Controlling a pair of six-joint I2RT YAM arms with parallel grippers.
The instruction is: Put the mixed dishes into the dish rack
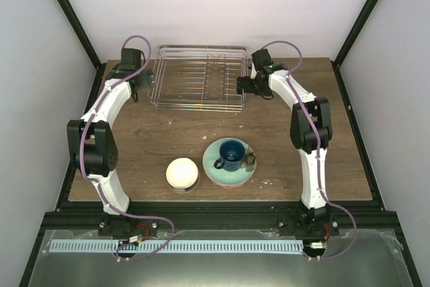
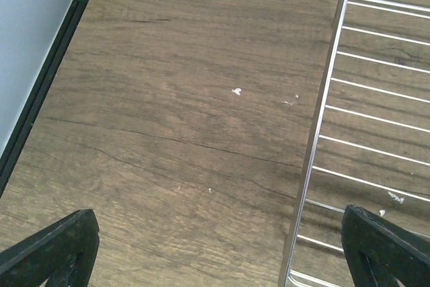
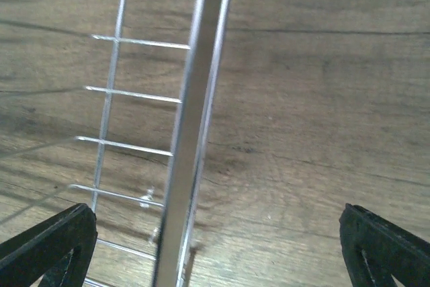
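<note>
From above, the rack (image 1: 199, 77) sits at the far middle of the bench (image 1: 134, 139) with no dish in it. The left hand (image 1: 149, 80) is at its left end and the right hand (image 1: 243, 85) at its right end, both arms curving in from the near edge. Well apart from the rack, near the front, the blue mug (image 1: 232, 154) stands upright on the green plate (image 1: 213, 174), whose flower mark shows beside the mug. Just left of the plate a cream bowl (image 1: 182, 172) lies upside down. Nothing lies between the dishes and the rack. The bench is dark wood grain, closed in by white walls (image 1: 27, 65) and black frame posts (image 1: 70, 15). Purple cables (image 1: 87, 122) run along the arms.

The left wrist view shows the left hand (image 2: 218, 250) with its fingers (image 2: 54, 250) wide apart. The rack (image 2: 322, 119) rim runs up between them, closer to one finger and touching neither. White specks (image 2: 236, 91) dot the wood, some visible from above too.

The right wrist view shows the right hand (image 3: 216, 247) also spread wide, with the rack (image 3: 195, 132) rim between its fingers (image 3: 383, 250) and nothing gripped. Neither wrist view shows any dish.
</note>
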